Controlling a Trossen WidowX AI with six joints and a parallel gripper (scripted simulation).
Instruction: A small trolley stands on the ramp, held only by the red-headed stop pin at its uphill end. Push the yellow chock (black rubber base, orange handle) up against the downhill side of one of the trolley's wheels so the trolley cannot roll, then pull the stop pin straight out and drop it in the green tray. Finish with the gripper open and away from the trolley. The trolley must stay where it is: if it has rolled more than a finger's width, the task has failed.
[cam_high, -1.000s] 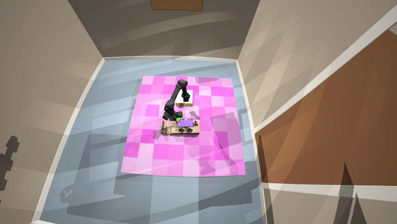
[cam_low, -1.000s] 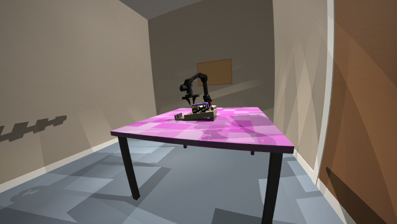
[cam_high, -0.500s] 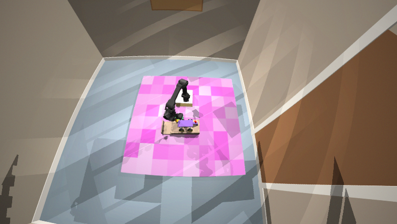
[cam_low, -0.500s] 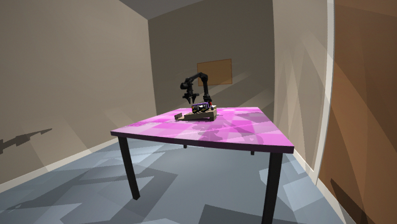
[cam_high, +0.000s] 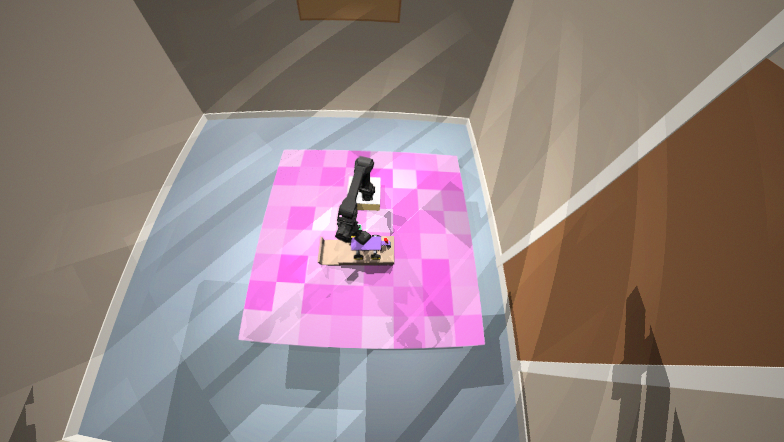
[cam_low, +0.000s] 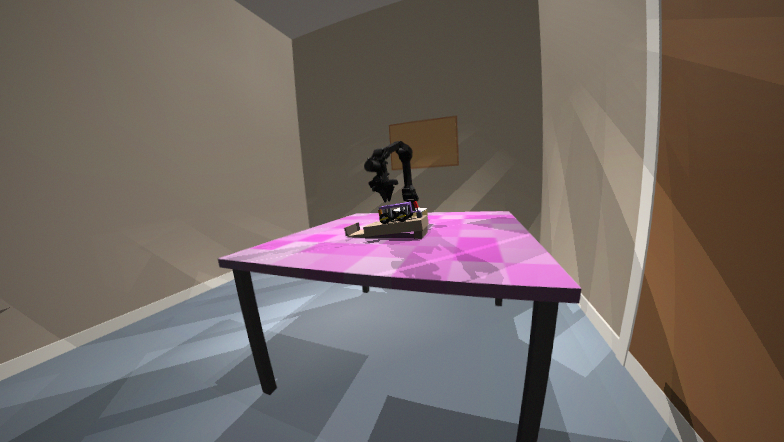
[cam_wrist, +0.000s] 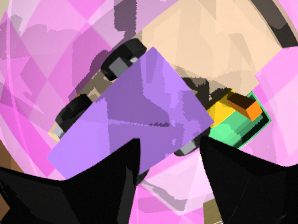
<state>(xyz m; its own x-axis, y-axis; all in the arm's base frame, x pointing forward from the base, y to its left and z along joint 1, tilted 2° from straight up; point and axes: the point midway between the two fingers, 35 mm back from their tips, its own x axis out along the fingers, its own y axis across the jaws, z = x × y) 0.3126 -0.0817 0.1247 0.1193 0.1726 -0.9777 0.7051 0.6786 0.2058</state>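
The purple trolley (cam_high: 368, 242) (cam_low: 396, 205) (cam_wrist: 133, 116) stands on the tan ramp (cam_high: 332, 252) (cam_low: 384, 231) (cam_wrist: 200, 23). The red-headed stop pin (cam_high: 387, 240) shows at the ramp's high end. In the wrist view the yellow chock (cam_wrist: 222, 111) with its orange handle (cam_wrist: 252, 110) lies by the trolley's corner, right next to the green tray (cam_wrist: 229, 131). I cannot tell whether the chock touches a wheel. My gripper (cam_high: 351, 236) (cam_low: 385, 196) (cam_wrist: 170, 144) hangs just above the trolley's edge, part open, with nothing between the fingers.
The ramp sits on a pink checked table (cam_high: 439, 307) (cam_low: 466, 258). Its low end has a raised lip (cam_low: 352, 227). The arm's white base block (cam_high: 368, 205) stands behind the ramp.
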